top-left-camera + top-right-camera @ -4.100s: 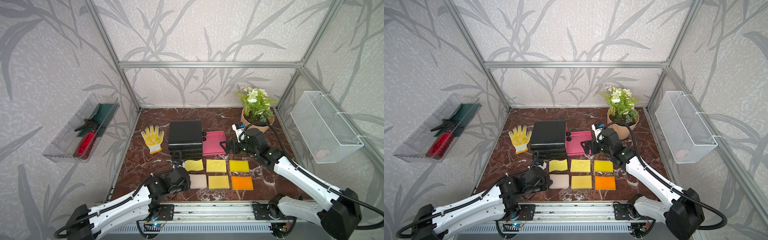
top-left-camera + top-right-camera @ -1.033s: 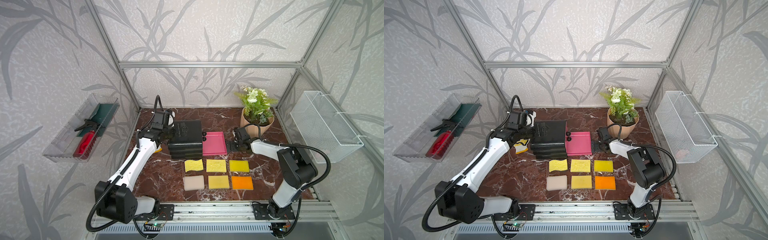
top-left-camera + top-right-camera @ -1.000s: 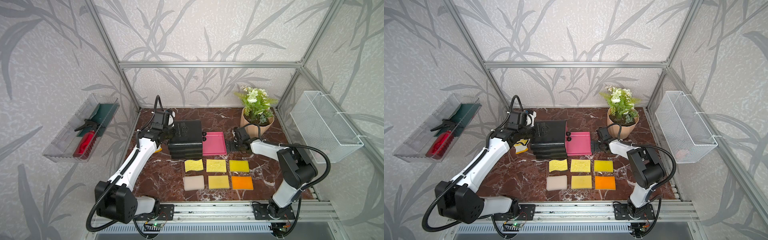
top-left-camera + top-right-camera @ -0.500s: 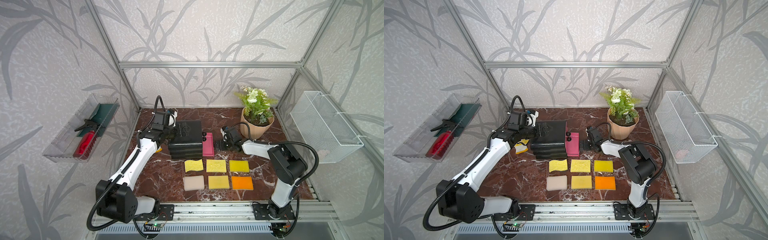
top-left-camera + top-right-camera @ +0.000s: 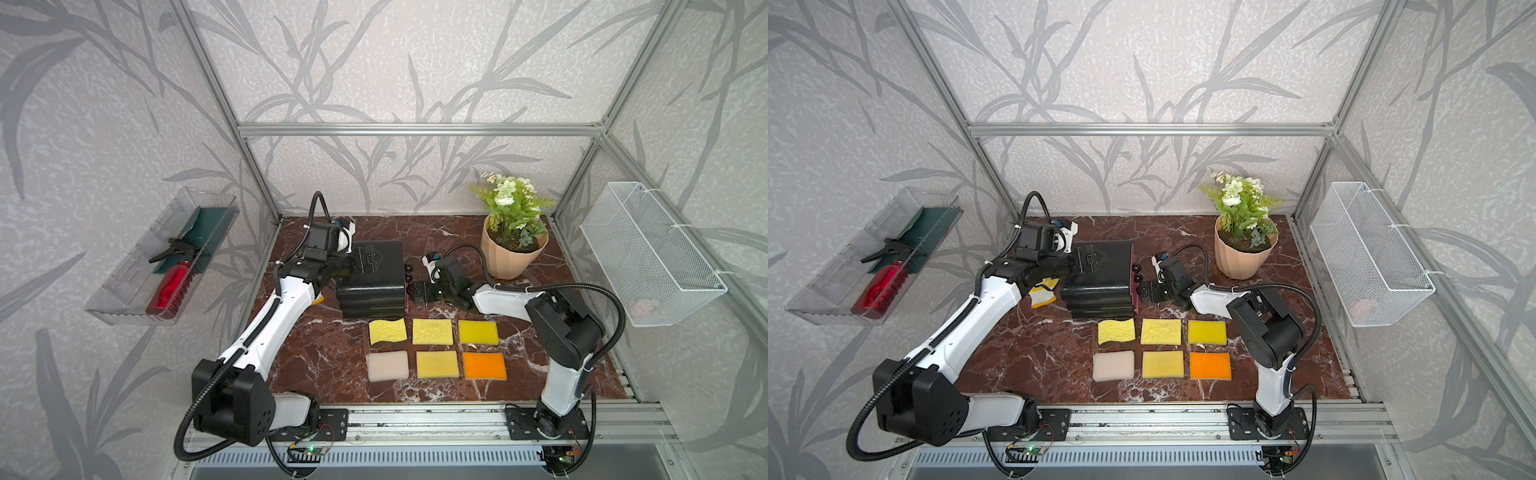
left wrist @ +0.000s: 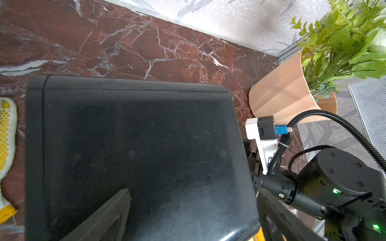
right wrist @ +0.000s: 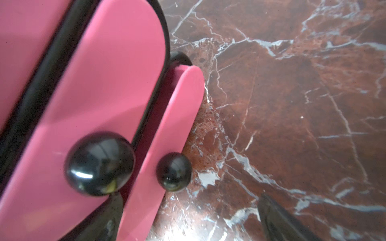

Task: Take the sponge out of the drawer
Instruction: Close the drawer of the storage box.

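Six sponges (image 5: 432, 331) lie in two rows on the table (image 5: 316, 361), near its front edge, bare marble to their left. Behind stands the drawer unit (image 5: 372, 276), its lowest pink drawer (image 7: 183, 104) slightly proud. The right gripper (image 5: 415, 291), jaws apart, faces that drawer's knob (image 7: 174, 171); the left gripper (image 5: 366, 258), jaws apart, overhangs the unit's top.

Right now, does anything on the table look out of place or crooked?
Only small things. The pale yellow sponge nearest the drawer unit looks wavy, unlike its flat neighbours. One pink drawer front seems not fully flush.
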Tool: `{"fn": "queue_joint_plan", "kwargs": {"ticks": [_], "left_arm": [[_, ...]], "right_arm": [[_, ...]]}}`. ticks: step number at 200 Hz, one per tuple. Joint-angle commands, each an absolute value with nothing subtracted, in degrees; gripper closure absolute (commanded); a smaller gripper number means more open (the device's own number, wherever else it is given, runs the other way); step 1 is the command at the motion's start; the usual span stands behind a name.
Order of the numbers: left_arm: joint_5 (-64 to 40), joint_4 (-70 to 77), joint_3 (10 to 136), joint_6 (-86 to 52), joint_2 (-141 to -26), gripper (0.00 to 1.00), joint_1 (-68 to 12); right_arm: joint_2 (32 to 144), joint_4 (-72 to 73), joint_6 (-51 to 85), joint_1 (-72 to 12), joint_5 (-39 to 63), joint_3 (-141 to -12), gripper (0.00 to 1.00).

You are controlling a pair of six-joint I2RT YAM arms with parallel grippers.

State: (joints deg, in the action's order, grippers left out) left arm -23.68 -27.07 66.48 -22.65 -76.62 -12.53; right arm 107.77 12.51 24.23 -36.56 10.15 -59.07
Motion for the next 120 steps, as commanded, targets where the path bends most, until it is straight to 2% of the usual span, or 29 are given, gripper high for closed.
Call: {"fn": "queue_joint_plan", "kwargs": {"ticks": [1,86,120], "left_arm": [[-24.36,-30.06,64.51,-23.1,-77.6,0.06,-12.3],[-24.36,-29.79,64.36,-23.05,-76.91,0.06,-12.3],[-24.41,-29.67,64.25,-23.12,-76.97,0.06,-12.3]], "right_arm": [[109.64,15.64,25.58,-37.33,11.86,-58.81,0.01],[98.96,15.54,21.08,-37.27,0.57,-51.06,0.01],[100.14,10.89,19.5,-37.29,-2.0,-52.91,0.01]]}}
